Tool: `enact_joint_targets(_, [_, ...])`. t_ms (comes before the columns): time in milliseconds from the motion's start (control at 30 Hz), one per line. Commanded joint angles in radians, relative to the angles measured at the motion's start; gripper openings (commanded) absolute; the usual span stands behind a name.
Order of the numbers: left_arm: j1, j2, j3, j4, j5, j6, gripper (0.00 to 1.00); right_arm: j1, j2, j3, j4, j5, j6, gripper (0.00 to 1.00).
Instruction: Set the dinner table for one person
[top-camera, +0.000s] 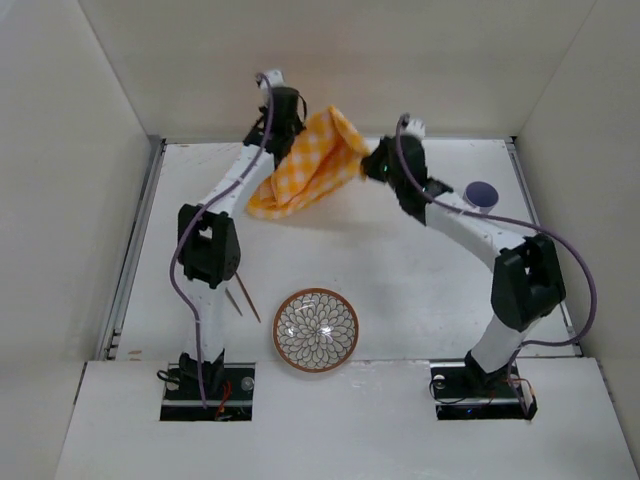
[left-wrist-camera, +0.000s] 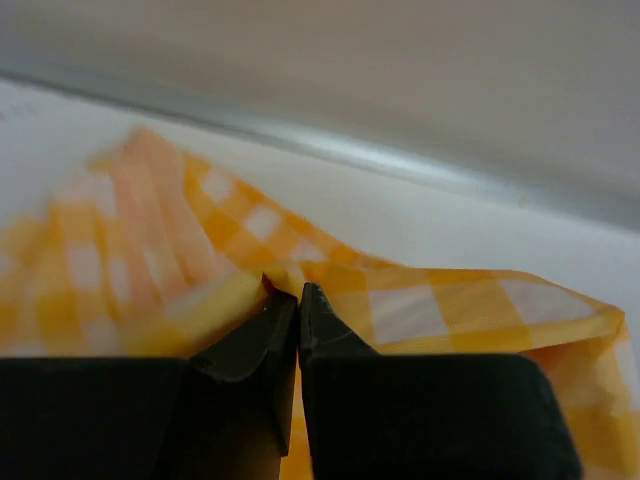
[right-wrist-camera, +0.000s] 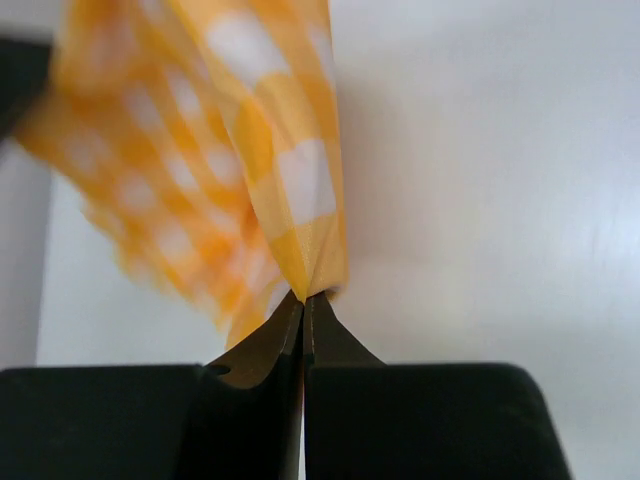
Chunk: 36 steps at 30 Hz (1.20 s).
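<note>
Left gripper (left-wrist-camera: 298, 290) and right gripper (right-wrist-camera: 303, 297) each pinching a checked cloth (top-camera: 308, 168) corner, held up at 12 o'clock over the white worktop (top-camera: 400, 270), likely to spread it flat. Plate (top-camera: 316, 329) sits at 6 o'clock.

A yellow-and-white checked cloth (top-camera: 305, 168) hangs bunched in the air at the far side. A brown-rimmed plate (top-camera: 316, 329) with a petal pattern lies near the front, with two thin brown sticks (top-camera: 248, 298) just to its left. A small dark blue cup (top-camera: 481, 194) sits well apart at the far right.
</note>
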Motion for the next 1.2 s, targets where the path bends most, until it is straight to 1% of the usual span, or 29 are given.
enact_joint_targets(0, [0.11,-0.056,0.345,-0.078,0.047,-0.036,0.02,-0.044,-0.035,0.413,-0.112,0.251,-0.313,0.02])
enact_joint_targets(67, [0.133,-0.112,0.422,-0.095,0.067,-0.043,0.02,-0.037,-0.062,0.554,-0.121,0.321,-0.437,0.02])
enact_joint_targets(100, [0.138,-0.171,0.412,-0.075,0.068,-0.036,0.02,-0.006,-0.09,0.605,-0.091,0.358,-0.547,0.02])
enact_joint_targets(133, [0.138,-0.226,0.375,-0.046,0.065,-0.027,0.02,0.022,-0.108,0.612,-0.06,0.377,-0.625,0.03])
enact_joint_targets(167, [0.132,-0.313,0.277,0.014,0.062,-0.011,0.02,0.056,-0.142,0.583,-0.001,0.403,-0.736,0.03])
enact_joint_targets(233, [0.112,-0.479,0.012,0.176,0.056,0.009,0.03,0.134,-0.223,0.426,0.169,0.443,-0.935,0.04])
enact_joint_targets(300, [0.072,-0.647,-0.326,0.378,0.038,0.023,0.04,0.198,-0.295,0.22,0.315,0.479,-1.045,0.05])
enact_joint_targets(333, [0.054,-0.694,-0.445,0.435,0.013,0.024,0.04,0.226,-0.32,0.12,0.352,0.502,-1.054,0.06])
enact_joint_targets(433, [-0.018,-0.83,-0.847,0.598,-0.137,0.01,0.04,0.278,-0.346,-0.136,0.345,0.53,-0.982,0.05])
enact_joint_targets(533, [-0.1,-0.898,-1.134,0.664,-0.272,-0.058,0.04,0.386,-0.346,-0.351,0.316,0.582,-0.897,0.06])
enact_joint_targets(600, [-0.123,-0.903,-1.242,0.666,-0.326,-0.105,0.05,0.438,-0.343,-0.435,0.296,0.604,-0.837,0.06])
enact_joint_targets(733, [-0.111,-0.926,-1.391,0.654,-0.314,-0.19,0.05,0.528,-0.381,-0.454,0.111,0.593,-0.696,0.06])
enact_joint_targets(833, [-0.123,-0.982,-1.455,0.59,-0.297,-0.246,0.05,0.579,-0.464,-0.485,-0.003,0.483,-0.59,0.07])
enact_joint_targets(900, [-0.141,-1.024,-1.481,0.535,-0.287,-0.269,0.05,0.588,-0.507,-0.509,-0.067,0.423,-0.527,0.09])
enact_joint_targets(933, [-0.147,-1.045,-1.494,0.502,-0.287,-0.275,0.06,0.584,-0.518,-0.517,-0.104,0.399,-0.487,0.09])
enact_joint_targets(1033, [-0.152,-1.076,-1.514,0.451,-0.28,-0.304,0.07,0.5,-0.509,-0.508,-0.208,0.385,-0.393,0.09])
enact_joint_targets(1067, [-0.152,-1.076,-1.518,0.451,-0.274,-0.307,0.07,0.461,-0.48,-0.487,-0.248,0.378,-0.363,0.09])
enact_joint_targets(1167, [-0.155,-1.041,-1.511,0.456,-0.243,-0.316,0.07,0.409,-0.423,-0.439,-0.323,0.362,-0.32,0.1])
